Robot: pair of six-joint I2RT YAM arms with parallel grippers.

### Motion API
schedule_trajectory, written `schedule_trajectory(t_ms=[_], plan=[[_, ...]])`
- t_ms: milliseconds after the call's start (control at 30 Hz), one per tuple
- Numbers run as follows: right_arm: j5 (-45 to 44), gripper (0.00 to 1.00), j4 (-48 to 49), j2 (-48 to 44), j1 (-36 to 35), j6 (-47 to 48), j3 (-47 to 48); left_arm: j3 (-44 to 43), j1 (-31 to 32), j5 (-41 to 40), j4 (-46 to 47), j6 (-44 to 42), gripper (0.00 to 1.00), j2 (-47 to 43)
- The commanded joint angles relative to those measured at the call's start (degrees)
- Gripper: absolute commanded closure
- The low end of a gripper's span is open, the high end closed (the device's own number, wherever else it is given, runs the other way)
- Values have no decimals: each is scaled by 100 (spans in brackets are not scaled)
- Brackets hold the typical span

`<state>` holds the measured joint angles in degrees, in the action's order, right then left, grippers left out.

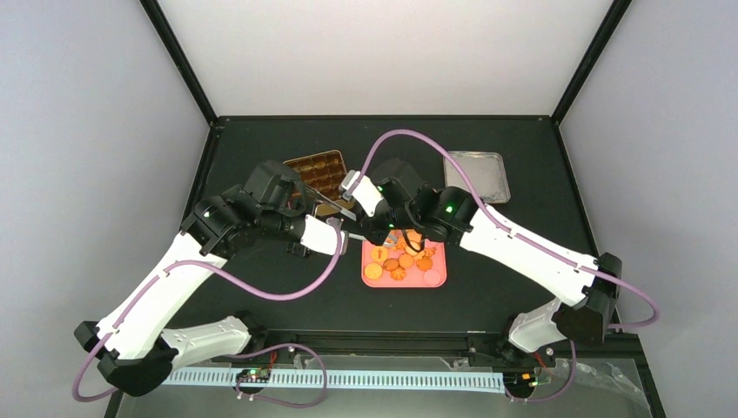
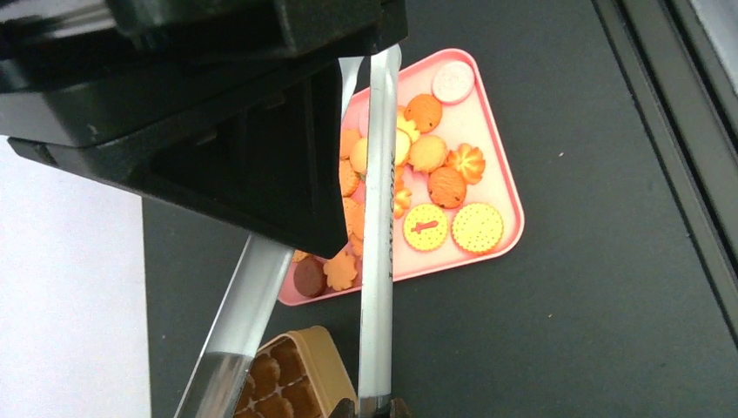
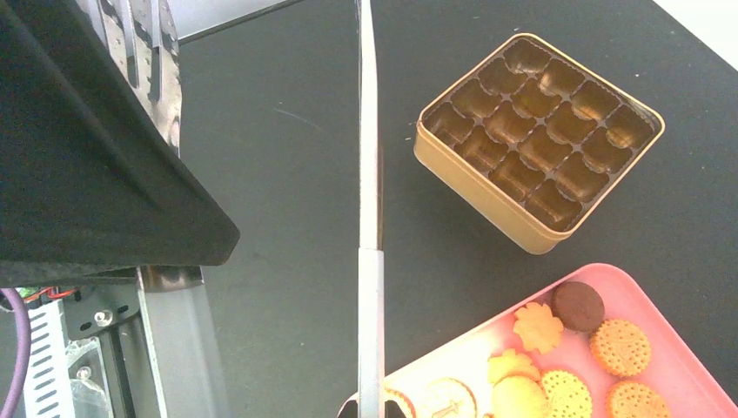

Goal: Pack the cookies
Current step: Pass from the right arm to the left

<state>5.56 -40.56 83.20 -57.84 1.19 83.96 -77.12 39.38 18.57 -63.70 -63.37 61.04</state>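
Note:
The cookies lie in a heap on a pink tray: round orange ones, flower shapes, a dark brown one. The two grippers meet just left of the tray, over the bare tabletop between it and the tin, and both hold the metal tongs. My left gripper is shut on one tong arm, with the cookies beyond it. My right gripper is shut on the thin edge of the tongs, beside the tray's corner. The tin's brown compartments hold nothing.
A silver lid-like tray lies at the back right. The tin stands close to the tongs' second arm. The other gripper's black body fills the upper left of each wrist view. Purple cables loop off both arms.

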Motion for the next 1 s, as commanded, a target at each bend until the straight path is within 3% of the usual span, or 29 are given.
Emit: schedule_trajectory(t_ms=[0, 333, 400, 500, 600, 767, 967], plan=[[594, 99, 651, -559, -42, -194, 57, 86, -205, -5, -238, 435, 94, 73], [553, 99, 890, -814, 138, -304, -243, 226, -544, 839, -513, 910, 95, 31], [580, 99, 784, -682, 135, -265, -146, 193, -545, 882, -545, 936, 85, 7], [606, 99, 503, -411, 129, -165, 62, 4, -542, 791, -632, 931, 56, 53], [453, 99, 347, -227, 100, -105, 126, -361, -537, 524, -814, 813, 48, 159], [111, 99, 292, -120, 40, -30, 82, -855, -568, 211, -1283, 559, 49, 311], [-98, 99, 428, -41, -80, -63, 173, -680, -568, 451, -1601, 641, 73, 529]])
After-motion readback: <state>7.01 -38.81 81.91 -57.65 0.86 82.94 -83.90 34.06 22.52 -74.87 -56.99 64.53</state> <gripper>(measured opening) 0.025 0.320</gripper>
